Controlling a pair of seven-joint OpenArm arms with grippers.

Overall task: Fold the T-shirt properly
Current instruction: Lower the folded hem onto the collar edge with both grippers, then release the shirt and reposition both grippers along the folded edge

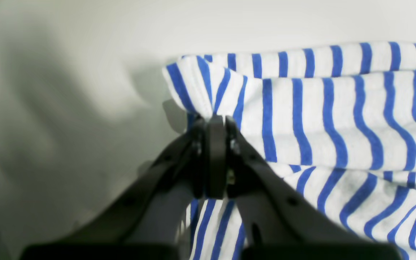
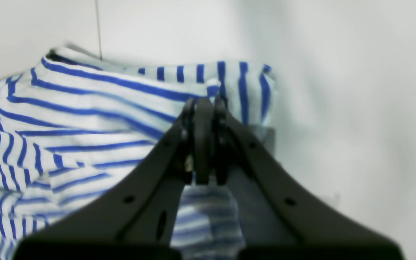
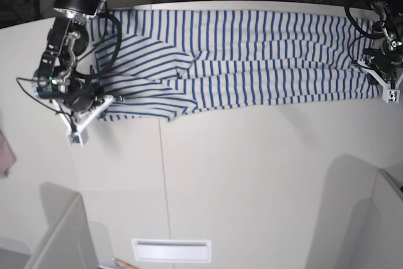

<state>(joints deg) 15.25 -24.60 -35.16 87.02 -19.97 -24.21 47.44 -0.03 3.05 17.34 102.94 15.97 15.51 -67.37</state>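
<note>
Pinching opposite ends of the striped T-shirt (image 3: pixel 252 61), the left hand (image 1: pixel 216 121) and right hand (image 2: pixel 203 103) are clamping fully closed on its cloth, likely readying a fold across the table (image 3: pixel 252 181).

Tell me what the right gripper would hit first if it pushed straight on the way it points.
The right gripper is shut on the T-shirt edge; straight ahead it would first meet more of that striped cloth, then probably the white table. Depth is unclear.
</note>
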